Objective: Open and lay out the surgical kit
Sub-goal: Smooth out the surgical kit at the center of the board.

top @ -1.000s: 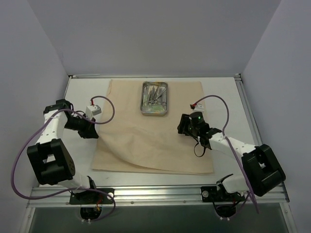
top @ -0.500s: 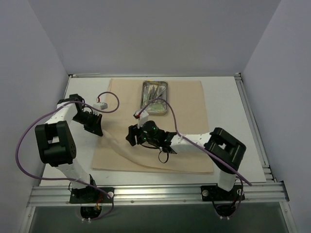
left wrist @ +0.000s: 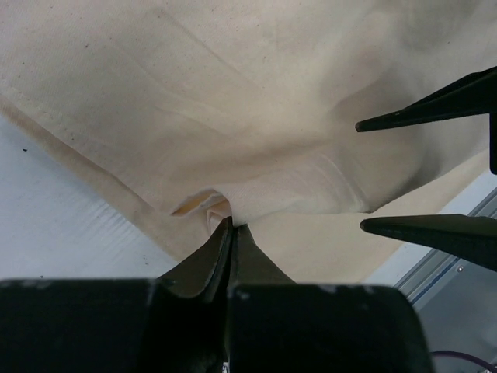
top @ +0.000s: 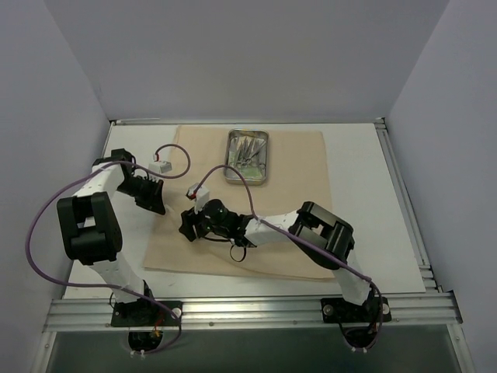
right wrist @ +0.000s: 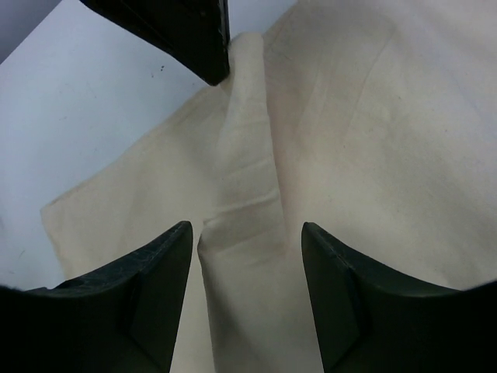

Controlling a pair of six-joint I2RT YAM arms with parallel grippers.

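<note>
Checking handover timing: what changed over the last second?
The right hand swung left across the cloth wrap, from its right side to the raised fold beside the left hand. It is open and straddles that fold. The left hand, shut on the cloth's left edge, kept roughly its place. The steel tray has not moved.

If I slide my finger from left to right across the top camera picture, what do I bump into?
left gripper → right gripper → steel tray. The beige cloth wrap stretches across all three, so it gets no place.
</note>
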